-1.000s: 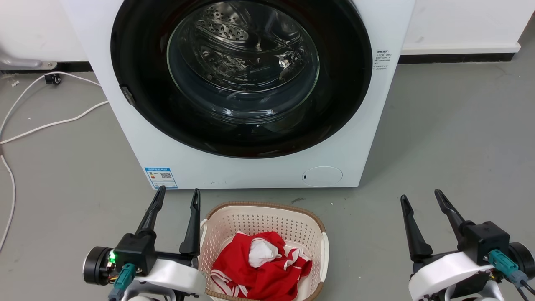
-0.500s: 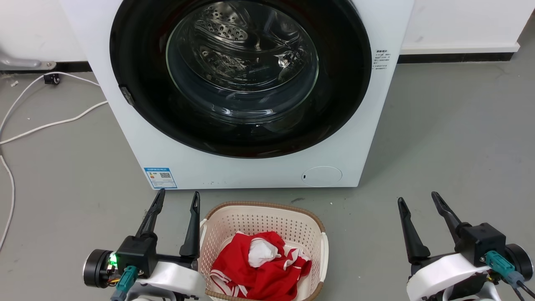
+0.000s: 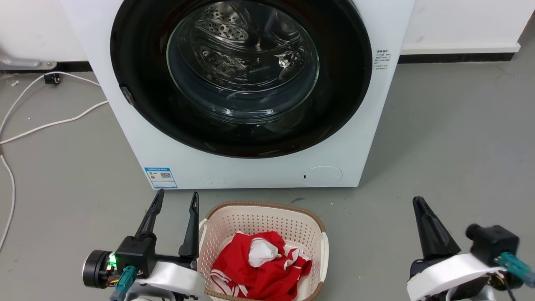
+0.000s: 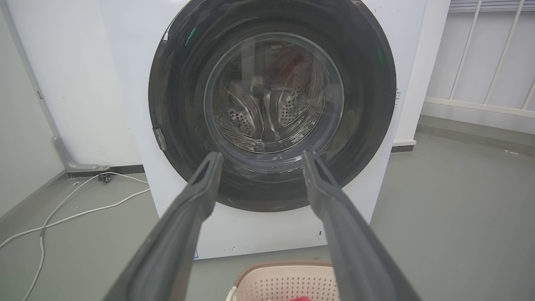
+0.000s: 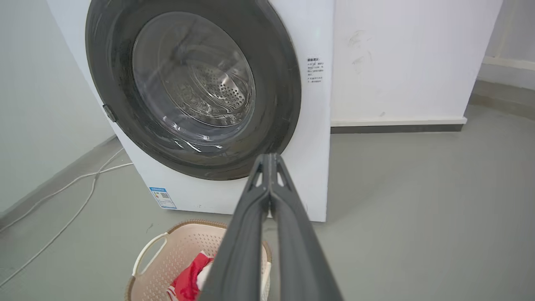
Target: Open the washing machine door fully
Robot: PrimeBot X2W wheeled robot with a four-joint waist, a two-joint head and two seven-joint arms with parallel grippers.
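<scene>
The white washing machine (image 3: 250, 171) stands in front of me, its round glossy black door (image 3: 138, 96) lying flat against the front with a small latch tab on its left rim. Through the clear glass window (image 3: 242, 62) I see the steel drum. My left gripper (image 3: 175, 198) is open low at the left, well short of the machine; the left wrist view looks between its fingers (image 4: 200, 196) at the door (image 4: 175, 108). At the lower right, my right gripper (image 3: 419, 203) is shut with nothing in it; its closed fingers (image 5: 269, 184) point at the machine's lower right corner (image 5: 313, 179).
A cream laundry basket (image 3: 311, 223) with red and white clothes (image 3: 259, 263) sits on the grey floor between the grippers, just before the machine. White cables (image 3: 46, 125) trail over the floor at the left. A white wall and skirting run behind.
The right gripper's fingers have closed together and the wrist has shifted slightly right and down. The left gripper, the door and the basket have not moved.
</scene>
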